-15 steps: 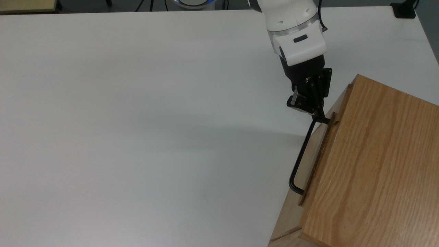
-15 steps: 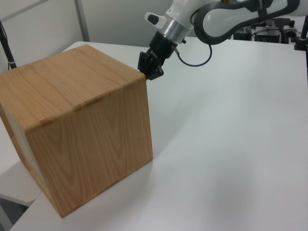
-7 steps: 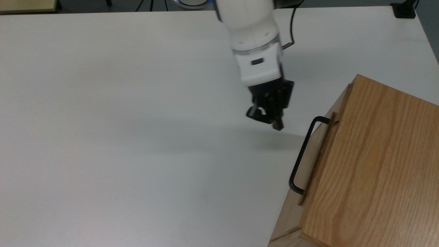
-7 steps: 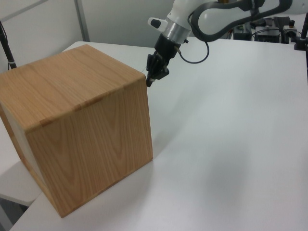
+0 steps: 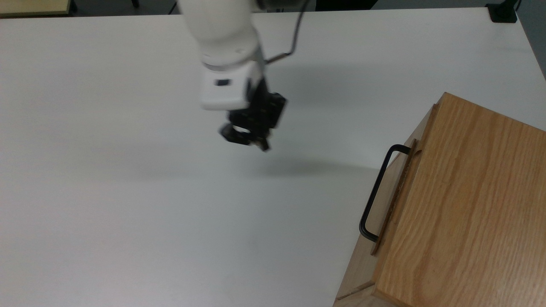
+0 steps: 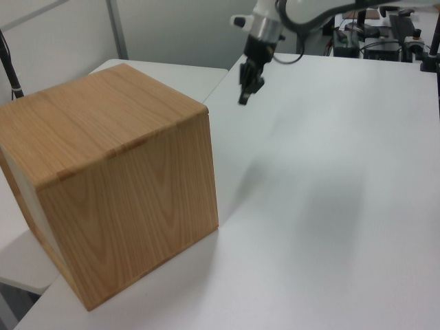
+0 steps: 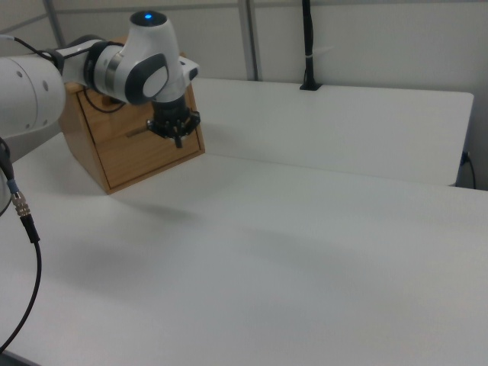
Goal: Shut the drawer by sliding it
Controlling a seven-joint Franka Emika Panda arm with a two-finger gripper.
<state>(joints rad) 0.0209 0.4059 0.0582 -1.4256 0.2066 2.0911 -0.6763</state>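
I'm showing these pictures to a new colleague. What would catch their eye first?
The big oak-grained cabinet at the top view's right edge, its drawer pushed nearly flush, the black handle sticking out. Next, the white arm's black hand hanging above the bare white table, well off to the top view's left of the handle.

text: none legible | labels: none | nos./signs: none

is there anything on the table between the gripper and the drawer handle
Nothing visible. In the top view, the gripper hangs over bare white table, apart from the drawer on the top view's right. The stretch of table between it and the black handle holds no objects, just the arm's shadow.
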